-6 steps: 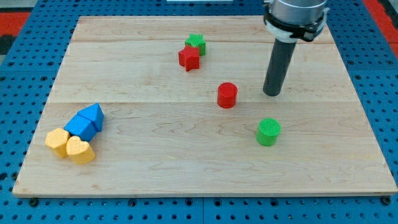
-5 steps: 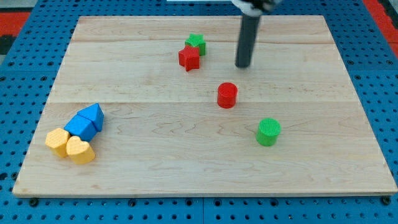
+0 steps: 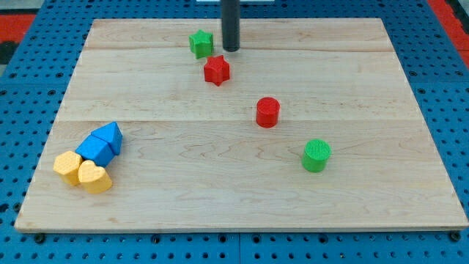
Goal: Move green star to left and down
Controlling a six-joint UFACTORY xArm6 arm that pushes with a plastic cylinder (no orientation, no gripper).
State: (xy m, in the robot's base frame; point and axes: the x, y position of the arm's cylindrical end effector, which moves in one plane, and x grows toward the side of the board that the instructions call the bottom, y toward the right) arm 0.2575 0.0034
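The green star (image 3: 201, 43) lies near the board's top edge, left of centre. My tip (image 3: 231, 49) stands just to the star's right, a small gap away. The red star (image 3: 217, 70) lies just below and to the right of the green star, below my tip and to its left. The rod rises out of the view's top.
A red cylinder (image 3: 268, 112) stands near the middle. A green cylinder (image 3: 316, 155) stands lower right. At the lower left, two blue blocks (image 3: 102, 143) touch two yellow blocks (image 3: 82, 173). The wooden board (image 3: 234, 198) ends in a blue pegboard all round.
My tip moved from the right side to the top centre. The green star slid left and slightly up. The red star shifted slightly left and down.
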